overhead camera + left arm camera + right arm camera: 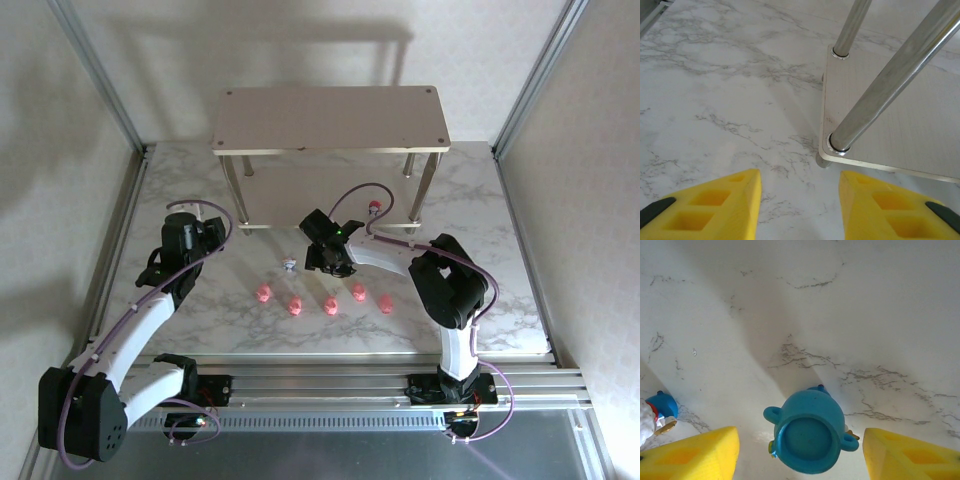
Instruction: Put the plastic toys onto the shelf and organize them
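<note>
The shelf (330, 118) stands at the back of the table, its lower board (890, 125) and silver legs (890, 85) close in the left wrist view. Several pink plastic toys (330, 305) lie in a row on the marble. A whitish toy (289, 264) sits left of my right gripper (328, 262), and one with red (375, 208) stands on the lower board. A blue toy (810, 435) lies between the right gripper's (800, 452) yellow fingers (700, 455), which stand open and apart from it. My left gripper (800, 200) hangs open over bare marble beside the board's corner.
Metal frame posts (100, 75) rise at the table's back corners. A white, blue and red toy (655, 412) lies at the left edge of the right wrist view. A rail (330, 380) runs along the near edge by the arm bases.
</note>
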